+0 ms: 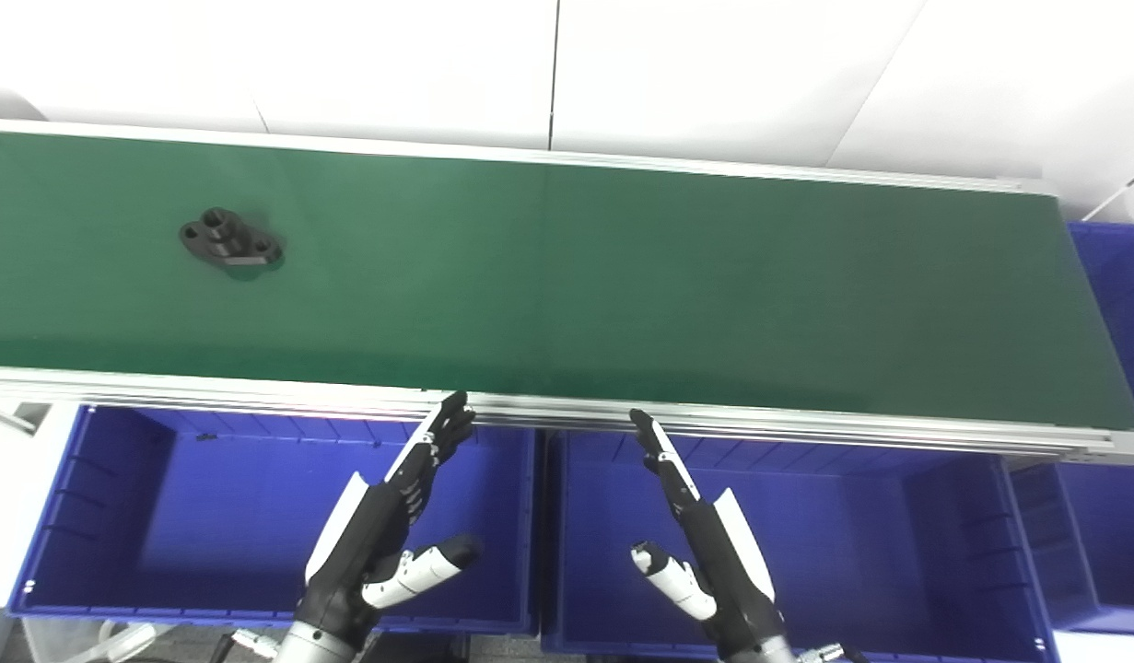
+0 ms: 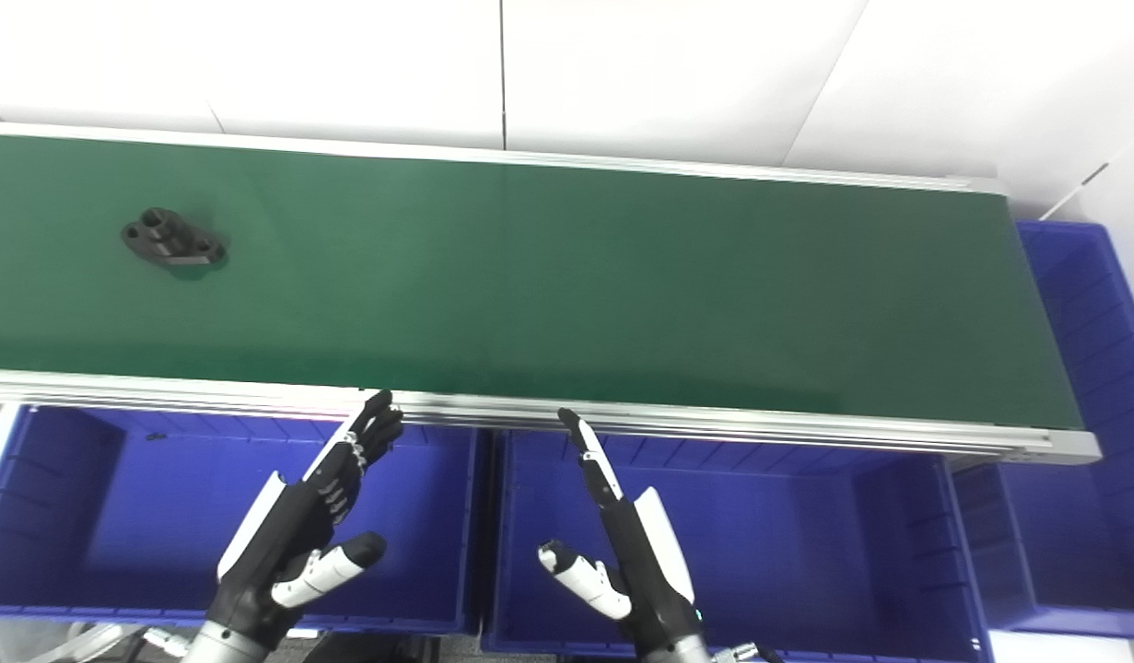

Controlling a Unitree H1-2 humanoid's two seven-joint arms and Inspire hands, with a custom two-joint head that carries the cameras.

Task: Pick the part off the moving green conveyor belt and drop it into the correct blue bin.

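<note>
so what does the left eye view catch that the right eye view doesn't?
Only the left eye view: a white frame piece at its far left edge, beside the left bin.
Only the right eye view: more of the far-right bin, nearly its whole side beyond the belt's end.
Both: the black part lying on the green belt at its left end, untouched; the left hand and right hand open over two blue bins, fingertips near the belt's front rail.
</note>
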